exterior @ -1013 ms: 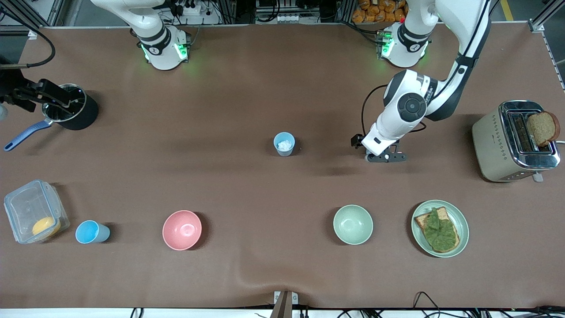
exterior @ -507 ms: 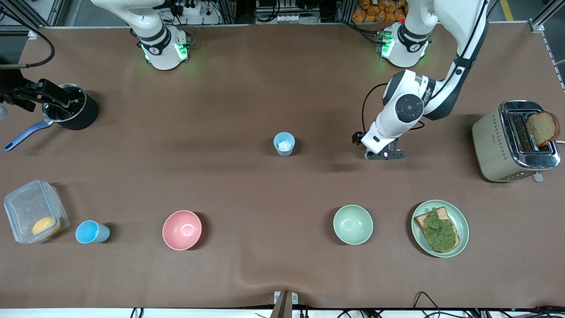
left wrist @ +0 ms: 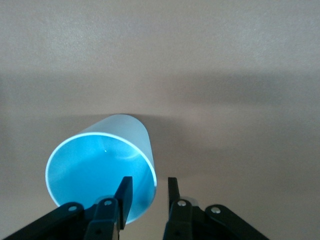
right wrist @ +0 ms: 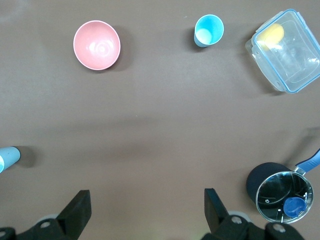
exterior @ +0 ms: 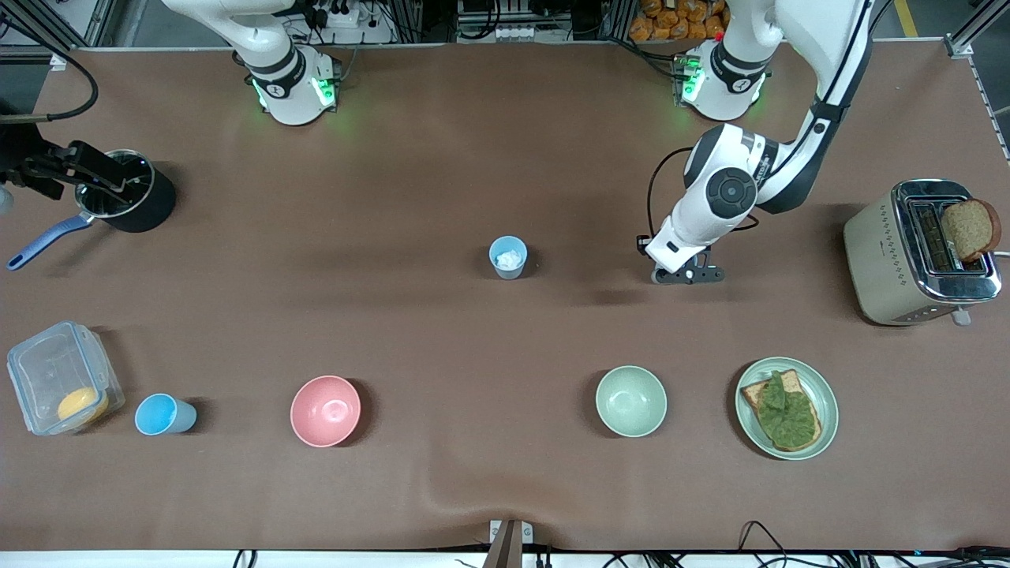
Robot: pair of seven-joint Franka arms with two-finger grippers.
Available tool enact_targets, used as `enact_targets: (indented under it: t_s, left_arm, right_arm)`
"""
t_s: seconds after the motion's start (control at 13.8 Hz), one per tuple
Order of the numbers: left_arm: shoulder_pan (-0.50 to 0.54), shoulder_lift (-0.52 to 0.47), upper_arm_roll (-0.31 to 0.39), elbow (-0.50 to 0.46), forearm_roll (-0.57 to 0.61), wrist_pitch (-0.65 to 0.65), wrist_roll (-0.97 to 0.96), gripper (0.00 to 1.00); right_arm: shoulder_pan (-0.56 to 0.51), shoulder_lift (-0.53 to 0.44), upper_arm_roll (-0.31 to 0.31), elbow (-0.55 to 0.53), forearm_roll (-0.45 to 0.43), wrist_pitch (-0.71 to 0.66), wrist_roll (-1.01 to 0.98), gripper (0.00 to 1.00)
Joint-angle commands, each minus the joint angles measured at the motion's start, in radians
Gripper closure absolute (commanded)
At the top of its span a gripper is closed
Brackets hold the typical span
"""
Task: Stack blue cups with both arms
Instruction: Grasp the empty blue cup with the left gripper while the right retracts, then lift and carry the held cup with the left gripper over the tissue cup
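A pale-blue cup with a white wad (exterior: 507, 257) stands upright mid-table; its edge also shows in the right wrist view (right wrist: 7, 159). My left gripper (exterior: 686, 274) hangs low toward the left arm's end of the table, beside that cup. In the left wrist view a second pale-blue cup (left wrist: 100, 165) sits under my left gripper (left wrist: 150, 187). One finger is inside its mouth and one outside, a narrow gap on each side of the wall. The hand hides this cup in the front view. My right gripper (right wrist: 145, 210) is wide open, empty, high over the table.
A brighter blue cup (exterior: 164, 414) stands beside a clear container (exterior: 47, 371) and a pink bowl (exterior: 325, 410). A green bowl (exterior: 630, 401), a plate (exterior: 824, 390) of toast, a toaster (exterior: 892, 252) and a black pot (exterior: 130, 193) are also on the table.
My left gripper has shifted slightly toward the arm bases and the wad cup. The cups and the right arm have not moved.
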Motion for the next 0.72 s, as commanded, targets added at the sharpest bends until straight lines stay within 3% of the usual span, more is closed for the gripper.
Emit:
enact_targets:
  t_s: [0.0,0.29,0.51,0.65]
  left_arm:
    - [0.003,-0.036,0.002,-0.011,-0.003,-0.001,0.016,0.80]
    - [0.004,-0.056,0.003,-0.007,0.002,-0.003,0.022,1.00]
    - [0.006,-0.080,0.002,0.008,0.002,-0.019,0.027,1.00]
    - [0.006,-0.102,0.002,0.062,0.002,-0.134,0.022,1.00]
  right_arm:
    - [-0.016,0.013,0.012,0.030,0.005,-0.018,-0.011,0.00]
    - [-0.016,0.014,0.012,0.030,0.005,-0.018,-0.011,0.00]
    - [-0.017,0.014,0.012,0.030,0.005,-0.018,-0.012,0.00]
    - [-0.017,0.013,0.012,0.030,0.005,-0.018,-0.011,0.00]
